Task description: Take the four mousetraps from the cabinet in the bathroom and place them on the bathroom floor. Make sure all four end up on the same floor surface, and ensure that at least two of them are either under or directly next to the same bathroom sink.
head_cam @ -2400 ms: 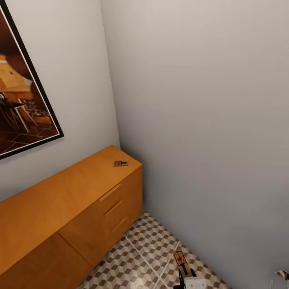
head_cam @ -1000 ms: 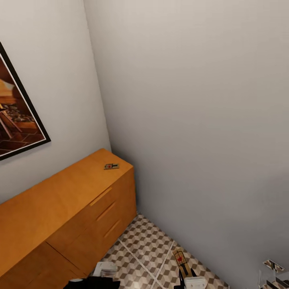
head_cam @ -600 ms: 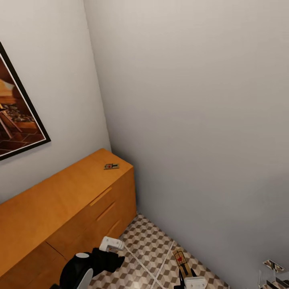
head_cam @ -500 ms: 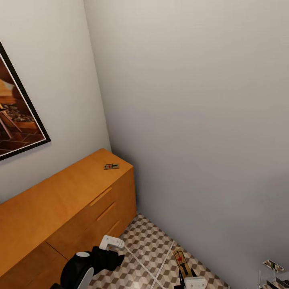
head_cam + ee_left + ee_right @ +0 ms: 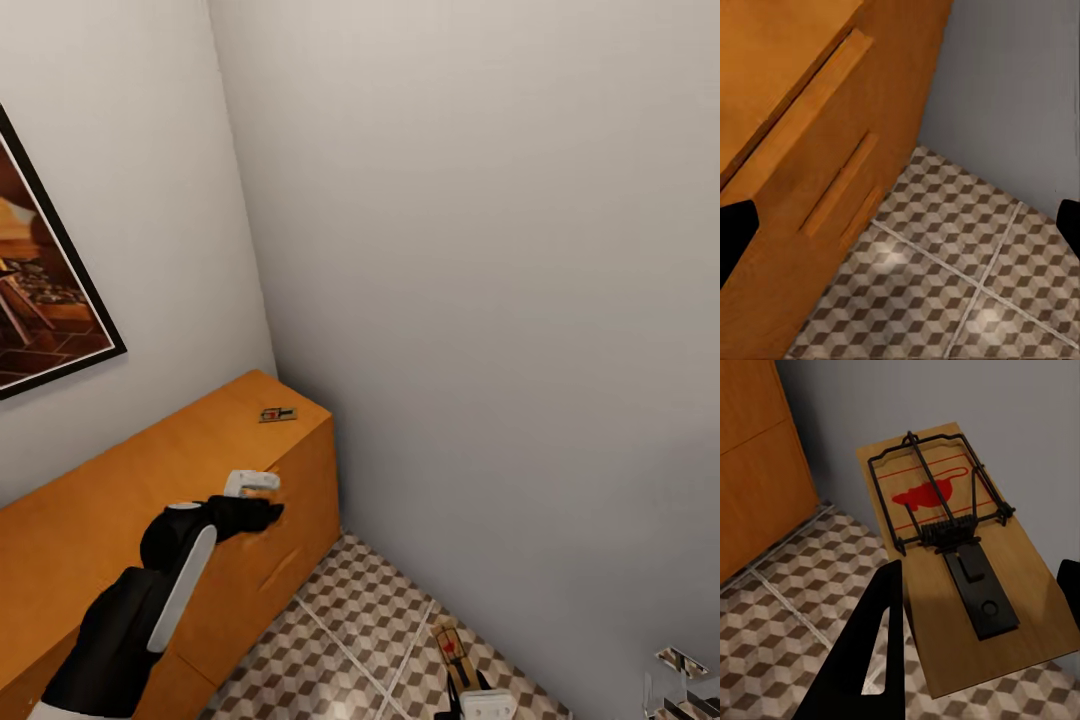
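While your right gripper [image 5: 975, 660] grips one mousetrap [image 5: 956, 547] low over the bathroom floor [image 5: 360, 620], your left gripper [image 5: 255, 483], fingers spread and empty, hovers beside the cabinet [image 5: 120, 520] edge. Another mousetrap [image 5: 277, 414] lies near the cabinet top's far corner. Step judged: fetching it. Next, extend the left arm forward above it.

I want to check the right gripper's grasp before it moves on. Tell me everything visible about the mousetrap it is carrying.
The flat rectangular pale wooden mousetrap carries a dark wire frame, a coiled spring across its middle, a black metal plate with a hole, and a red mouse shape printed on the board. It is held tilted above the cube-patterned tile floor, near the grey wall. The right gripper clamps its near end, one black finger against its edge. The head view shows it at the bottom edge.
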